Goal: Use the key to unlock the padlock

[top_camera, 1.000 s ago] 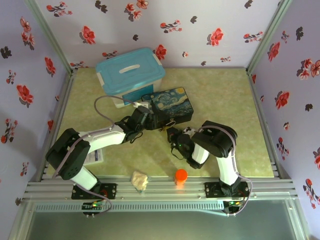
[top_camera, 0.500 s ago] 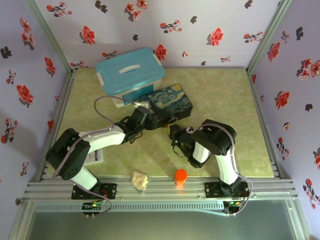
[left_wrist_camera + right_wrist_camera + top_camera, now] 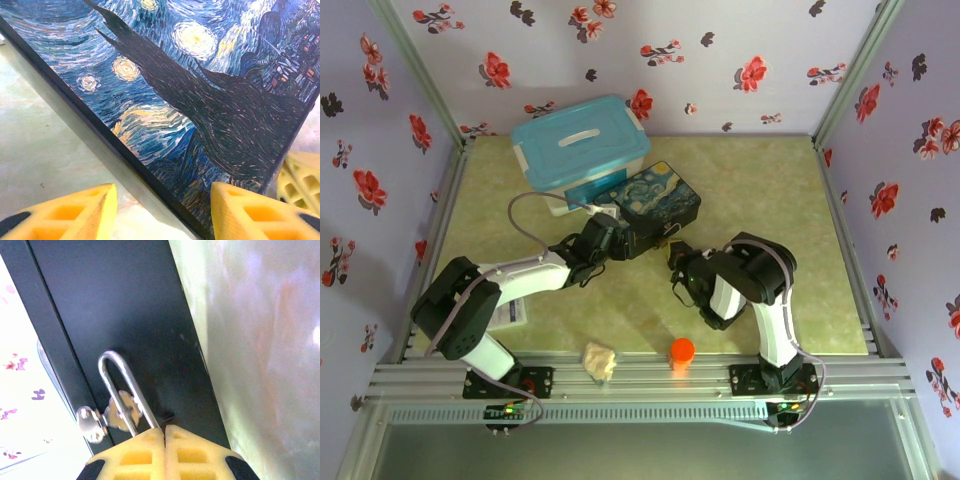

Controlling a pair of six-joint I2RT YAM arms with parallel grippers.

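Where the left gripper [image 3: 162, 215] enters at the bottom edge of its wrist view, its yellow fingers [image 3: 65, 212] stand apart with a corner of the starry tin box [image 3: 200, 100] between them. Whether they squeeze it I cannot tell. From above, that box [image 3: 658, 205] sits angled at mid-frame, just right of and below the blue lidded tub [image 3: 578, 145]. Further right, the right gripper [image 3: 676, 254] meets the box's lower edge. In the right wrist view its fingertips are pressed together at bottom centre. The padlock [image 3: 111, 354] shows its silver shackle threaded through the box's hasp [image 3: 92, 422], rising up and left from those tips and touching them. The lock's body is hidden behind the fingers. An orange cap [image 3: 682, 349] stands lower in the frame.
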